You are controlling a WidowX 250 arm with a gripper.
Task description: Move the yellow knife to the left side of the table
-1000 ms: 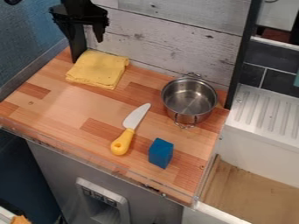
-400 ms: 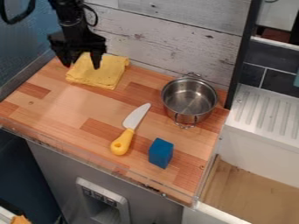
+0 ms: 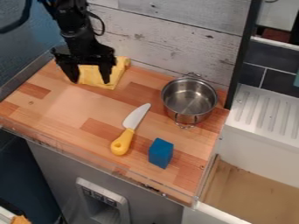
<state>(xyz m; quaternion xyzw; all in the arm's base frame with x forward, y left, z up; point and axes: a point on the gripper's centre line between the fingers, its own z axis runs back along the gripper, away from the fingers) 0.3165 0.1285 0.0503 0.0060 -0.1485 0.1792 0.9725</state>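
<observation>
Yellow-handled toy knife with a pale grey blade (image 3: pixel 129 130): lying flat on the light brown wood-block worktop (image 3: pixel 64 109), just left of and below frame centre. Blade tip points to upper right, handle end to lower left. Pincer (image 3: pixel 90 82) at upper left of frame, black, two-fingered, hanging down on the black robot arm (image 3: pixel 78 37) that comes in from the top edge. Its fingers are spread wide, one each side of a gap, nothing held between them. It is well apart from the knife, up and to the left of it. Folded yellow cloth (image 3: pixel 91 74) behind and between the fingers, at the worktop's upper left; can't tell if the fingers touch it.

Shiny round metal pot with two wire handles (image 3: pixel 189 101), upright, right of frame centre, near the blade. Blue block (image 3: pixel 161 153) lower down, right of the knife handle, apart from it. Whitewashed plank wall (image 3: pixel 169 39) along the top behind the worktop, textured blue wall (image 3: pixel 20 48) at upper left. White ridged drainer (image 3: pixel 265 116) at right edge, dark grey tiles (image 3: pixel 280 78) above it. Grey panel with a light frame (image 3: pixel 119 199) in the lower left part, below the worktop.
</observation>
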